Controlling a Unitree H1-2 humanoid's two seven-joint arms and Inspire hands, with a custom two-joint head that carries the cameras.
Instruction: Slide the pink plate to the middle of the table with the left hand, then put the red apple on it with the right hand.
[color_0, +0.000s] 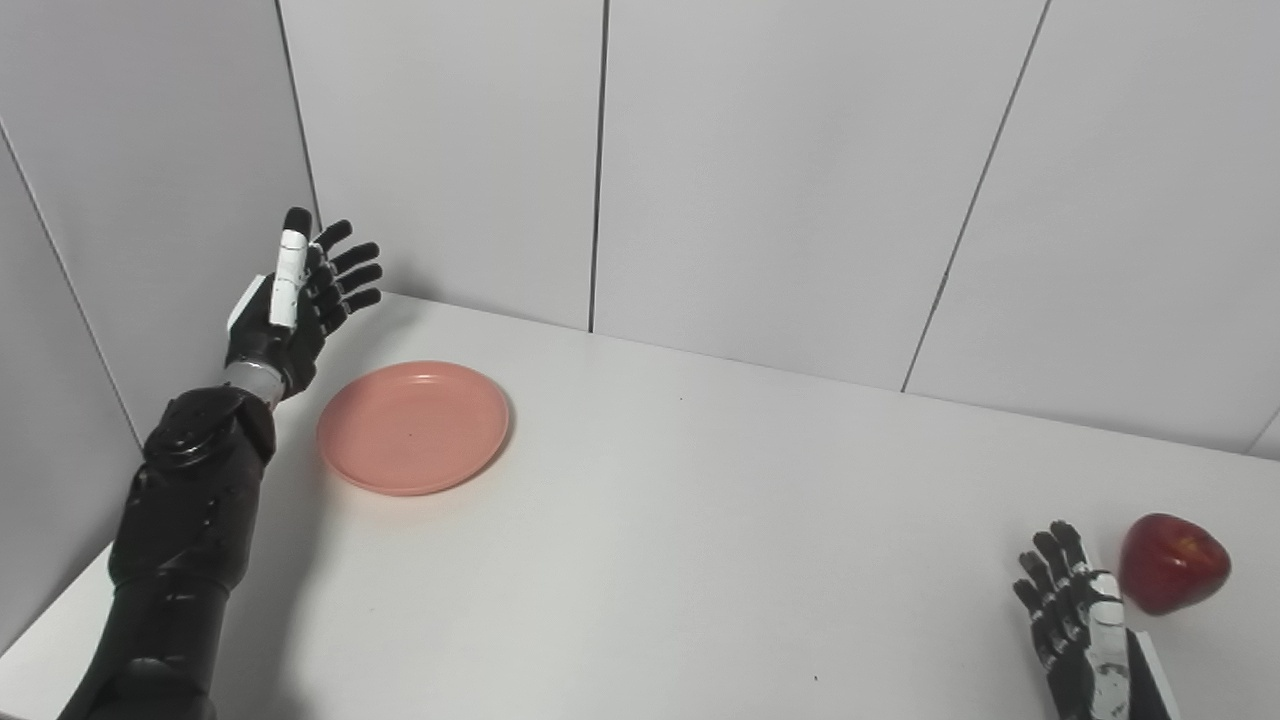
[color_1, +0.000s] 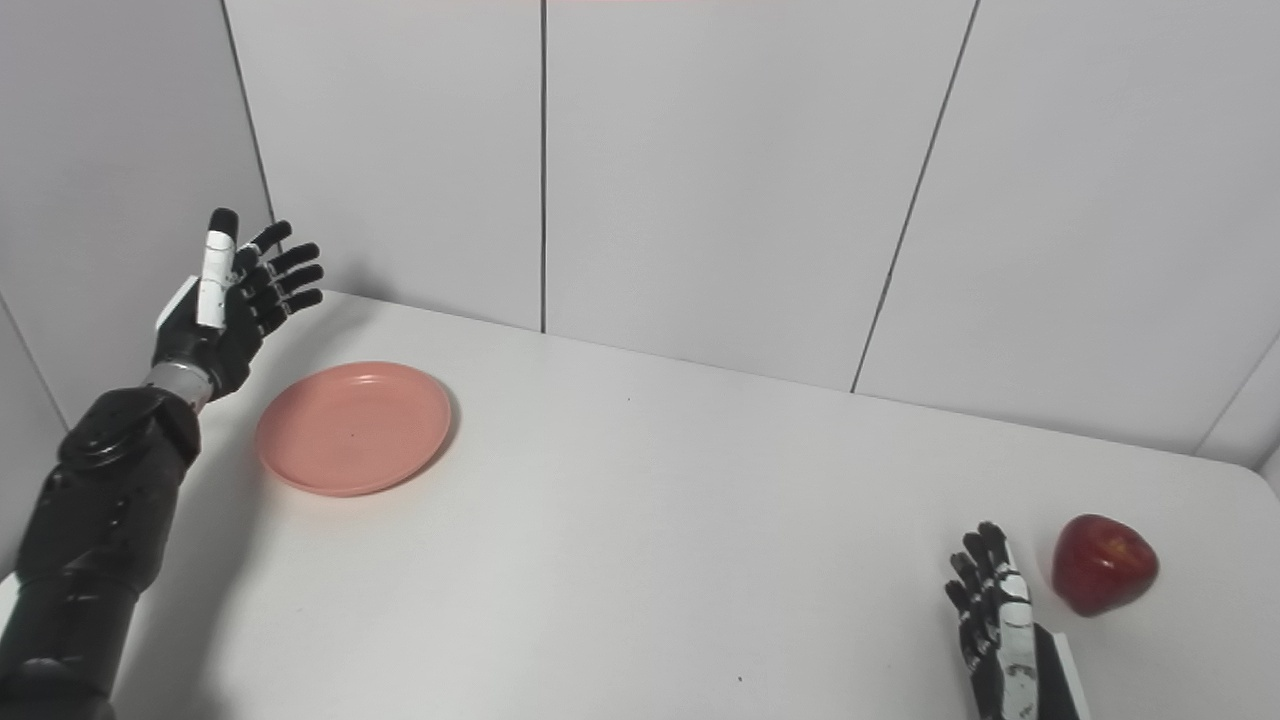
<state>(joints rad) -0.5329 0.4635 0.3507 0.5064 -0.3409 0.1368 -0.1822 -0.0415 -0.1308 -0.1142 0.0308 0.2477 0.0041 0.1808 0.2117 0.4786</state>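
Left hand (color_0: 295, 305) open, fingers spread, raised beside pink plate (color_0: 414, 427); should lower onto its left rim, push steadily toward centre; right hand (color_0: 1075, 620) open, empty, near red apple (color_0: 1172, 563).

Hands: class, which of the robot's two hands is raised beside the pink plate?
The left hand, raised with fingers spread, just left of the pink plate. The right hand sits low at the near right, beside the red apple.
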